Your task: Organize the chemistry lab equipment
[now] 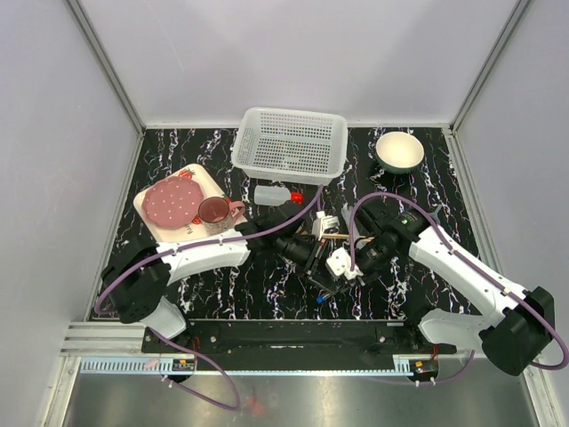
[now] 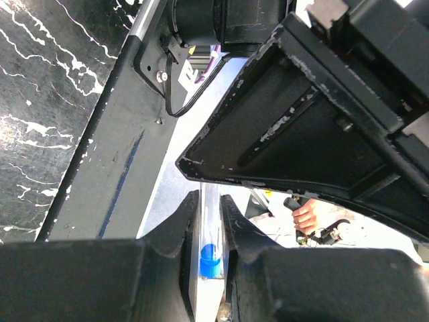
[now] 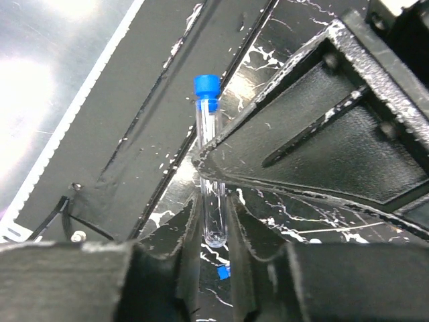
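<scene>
You are holding left gripper [image 1: 318, 267] and right gripper [image 1: 336, 276] close together, red-capped bottle [image 1: 274, 194] lying just beyond them, white mesh basket [image 1: 289, 142] sitting farther beyond, pink mug [image 1: 216, 212] standing to their left, white bowl [image 1: 399, 151] sitting beyond right gripper.

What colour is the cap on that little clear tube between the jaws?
Blue. The cap of the small clear test tube shows best in the right wrist view.
</scene>
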### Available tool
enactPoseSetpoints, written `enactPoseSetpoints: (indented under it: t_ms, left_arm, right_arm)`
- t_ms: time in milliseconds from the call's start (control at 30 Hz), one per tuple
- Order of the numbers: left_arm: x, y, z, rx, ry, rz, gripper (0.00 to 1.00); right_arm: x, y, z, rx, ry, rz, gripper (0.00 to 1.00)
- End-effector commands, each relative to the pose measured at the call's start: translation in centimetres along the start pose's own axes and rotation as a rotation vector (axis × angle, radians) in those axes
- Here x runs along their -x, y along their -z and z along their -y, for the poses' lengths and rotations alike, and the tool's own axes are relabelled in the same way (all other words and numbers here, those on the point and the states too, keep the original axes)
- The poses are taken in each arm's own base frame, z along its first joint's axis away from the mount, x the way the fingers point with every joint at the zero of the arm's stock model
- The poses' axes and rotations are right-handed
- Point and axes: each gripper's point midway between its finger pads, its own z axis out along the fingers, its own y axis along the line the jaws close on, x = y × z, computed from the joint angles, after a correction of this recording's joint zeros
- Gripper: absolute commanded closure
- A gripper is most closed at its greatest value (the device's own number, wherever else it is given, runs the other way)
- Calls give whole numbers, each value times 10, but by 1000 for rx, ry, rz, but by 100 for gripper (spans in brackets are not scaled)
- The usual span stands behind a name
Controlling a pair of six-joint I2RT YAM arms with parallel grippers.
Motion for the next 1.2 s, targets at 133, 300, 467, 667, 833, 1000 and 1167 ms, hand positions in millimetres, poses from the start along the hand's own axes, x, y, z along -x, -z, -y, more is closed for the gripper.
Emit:
enactPoseSetpoints:
  t_ms: [133,300,467,667,833,1000,1167]
  left_arm:
    - [16,7,21,-82,-35,70,84]
    - [24,29,20,-57,-14,172,48]
    - [39,63,23,46,-95,374,17]
    - [59,108,19,127,-140,735,1]
    - [73,131,31,59,-141,928,1]
    - [90,127,41,61,-150,970,2]
    - [98,116,42,40,-136,977,14]
  right_arm:
    - [15,2,4,-4,-17,20,90]
    - [26,2,1,-20,-97,76,92]
    - [37,-1,5,-52,-274,165,92]
    - [41,20,21,-144,-462,368,92]
    - [49,34,39,-165,-618,499,91]
    - [43,45,58,-201,-709,564,91]
    - [39,47,62,-213,-738,591,91]
